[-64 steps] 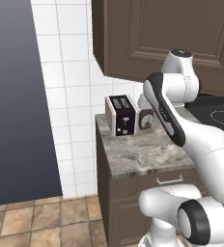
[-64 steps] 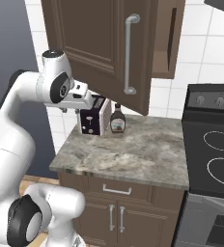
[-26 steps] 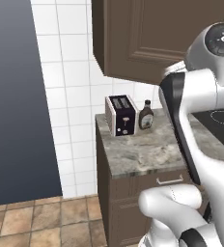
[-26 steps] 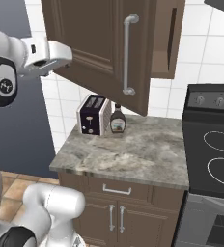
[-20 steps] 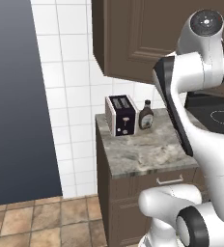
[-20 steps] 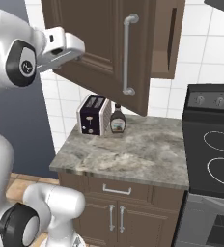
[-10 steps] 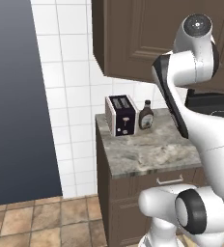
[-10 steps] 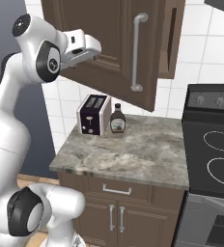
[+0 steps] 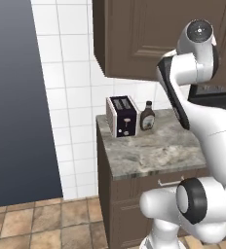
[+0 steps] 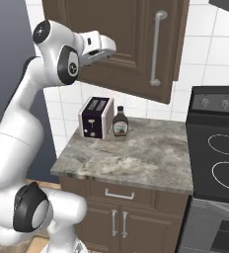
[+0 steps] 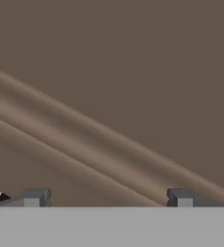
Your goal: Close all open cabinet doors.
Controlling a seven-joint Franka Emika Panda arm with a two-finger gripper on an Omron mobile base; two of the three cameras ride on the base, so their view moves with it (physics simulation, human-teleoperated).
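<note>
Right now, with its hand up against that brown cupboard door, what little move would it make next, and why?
Probably keep pushing the cabinet door toward its frame. In the right base view the door stands angled out from the wall, and the gripper is at its panel. The hand view shows the fingertips apart and close to the wood.

The cabinet door [image 10: 129,44] was matt dark brown wood with a satin silver metal handle [image 10: 156,48]. The table [image 10: 141,155] looked like mottled polished stone; the toaster [image 10: 95,117] was glossy.
</note>
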